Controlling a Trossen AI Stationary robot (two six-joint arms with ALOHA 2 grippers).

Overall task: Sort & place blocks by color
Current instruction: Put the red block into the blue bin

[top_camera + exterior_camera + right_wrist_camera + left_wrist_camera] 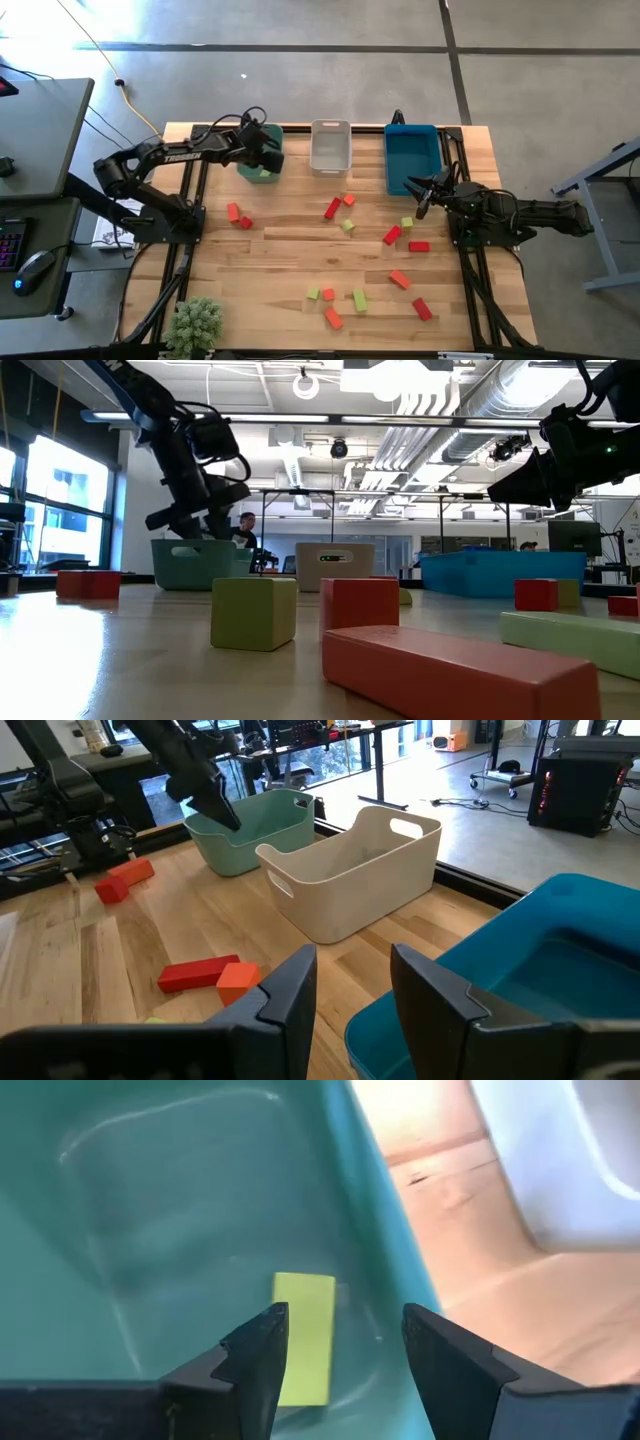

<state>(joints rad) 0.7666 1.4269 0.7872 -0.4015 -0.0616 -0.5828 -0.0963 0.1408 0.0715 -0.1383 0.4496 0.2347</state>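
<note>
My left gripper (335, 1345) hangs over the green bin (262, 160) with its fingers spread and nothing between them; directly below, a yellow-green block (303, 1338) lies flat on the bin floor near one wall, so I judge the green bin is where that color goes. My right gripper (350, 982) waits over the near edge of the blue bin (412, 158), jaws apart and empty, placed where it can reach the blocks on its own side.

The table (280, 275) carries three bins in a row along its far edge, green, then the white bin (330, 146), then blue, presumably one per color. Neither the white nor the blue shows any block inside from what I can see.

Most blocks remain scattered on the wood, unsorted. Two orange-red blocks (238, 215) sit near my left arm's base. A red bar (332, 208) and an orange cube (349, 200) lie just in front of the white bin. Deep red blocks (392, 235) cluster near my right arm, and a mixed group of yellow-green and orange pieces (336, 300) lies toward the near edge.
</note>
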